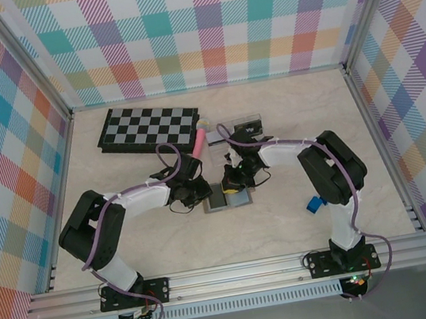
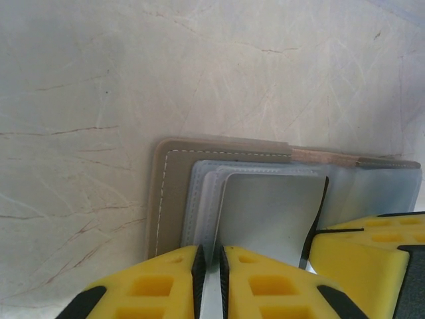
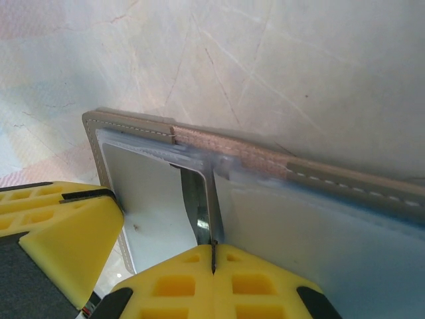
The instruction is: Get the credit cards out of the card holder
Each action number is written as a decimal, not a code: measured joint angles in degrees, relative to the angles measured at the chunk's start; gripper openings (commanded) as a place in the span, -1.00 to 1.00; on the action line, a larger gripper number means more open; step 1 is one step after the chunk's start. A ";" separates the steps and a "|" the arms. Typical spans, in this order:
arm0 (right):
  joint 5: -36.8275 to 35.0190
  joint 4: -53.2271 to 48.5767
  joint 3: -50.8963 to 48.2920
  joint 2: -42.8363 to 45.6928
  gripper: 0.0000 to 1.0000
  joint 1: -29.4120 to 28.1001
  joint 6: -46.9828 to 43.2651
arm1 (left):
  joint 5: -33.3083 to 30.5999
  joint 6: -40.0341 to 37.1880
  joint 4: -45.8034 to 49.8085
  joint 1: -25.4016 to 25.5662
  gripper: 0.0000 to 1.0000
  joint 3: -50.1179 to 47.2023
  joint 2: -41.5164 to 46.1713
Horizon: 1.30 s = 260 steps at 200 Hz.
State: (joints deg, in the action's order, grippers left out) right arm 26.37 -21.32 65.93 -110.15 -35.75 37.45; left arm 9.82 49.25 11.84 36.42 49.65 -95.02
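The card holder (image 1: 218, 201) lies open on the table between both arms, tan outside (image 2: 174, 193) with pale grey pockets (image 3: 153, 193). My left gripper (image 2: 211, 256) (image 1: 200, 191) stands at its left edge, its jaws almost together on a pale pocket sheet. Over the spine (image 3: 232, 149), my right gripper (image 3: 212, 249) (image 1: 237, 178) is shut on the edge of a clear pocket sheet of the holder. A dark curved line (image 2: 317, 212) shows in the left wrist view, beside the right gripper's yellow fingers (image 2: 358, 256).
A folded chessboard (image 1: 148, 127) lies at the back left. A pink stick (image 1: 201, 139) and a clear plastic box (image 1: 245, 129) sit just behind the grippers. A small blue piece (image 1: 314, 204) lies by the right arm. Checked walls enclose the table.
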 measured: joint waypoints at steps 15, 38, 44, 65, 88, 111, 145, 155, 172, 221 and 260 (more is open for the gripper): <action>-1.40 -0.55 0.00 0.28 -0.94 0.00 -0.39 | 0.00 -0.02 0.02 0.00 -0.62 0.00 0.07; -3.23 -1.27 -0.26 0.50 -0.93 0.00 -0.79 | 0.00 -0.24 0.46 -0.24 -0.62 0.00 0.26; -3.48 -1.46 -0.28 0.50 -0.93 0.00 -0.83 | 0.00 -0.24 0.55 -0.26 -0.62 0.00 0.28; -4.02 -1.60 -0.31 0.50 -0.91 0.00 -0.87 | 0.00 -0.68 0.94 -0.26 -0.62 0.00 0.50; -4.00 -1.57 -0.44 0.90 -0.84 0.00 -1.03 | -0.11 -1.07 2.84 -0.37 -0.60 0.02 1.31; -3.82 -1.42 -0.72 1.97 -0.69 0.00 -1.22 | -0.44 -1.53 4.59 -0.37 -0.62 0.02 3.13; -2.84 -0.17 -0.72 3.34 -0.57 0.00 -1.68 | 0.11 -2.38 4.59 -0.37 -0.72 0.33 5.38; -2.36 -0.04 -0.72 3.32 -0.56 0.00 -1.70 | 0.59 -2.40 4.50 -0.37 -0.74 0.37 5.35; -1.51 0.24 -0.72 3.30 -0.53 0.00 -1.70 | 1.31 -2.40 4.48 -0.37 -0.76 0.44 5.07; -0.57 0.46 -0.13 1.53 -0.50 0.00 -1.88 | 2.60 -2.40 4.52 -0.37 -0.81 0.74 1.40; -0.46 0.33 0.98 0.52 -0.60 0.00 -2.21 | 2.60 -2.36 4.52 -0.37 -0.85 0.85 0.55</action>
State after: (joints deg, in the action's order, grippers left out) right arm 25.91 -20.99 66.92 -109.62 -35.75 35.24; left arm 12.43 46.89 16.36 36.05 50.50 -94.48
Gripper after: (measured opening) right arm 0.211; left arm 0.079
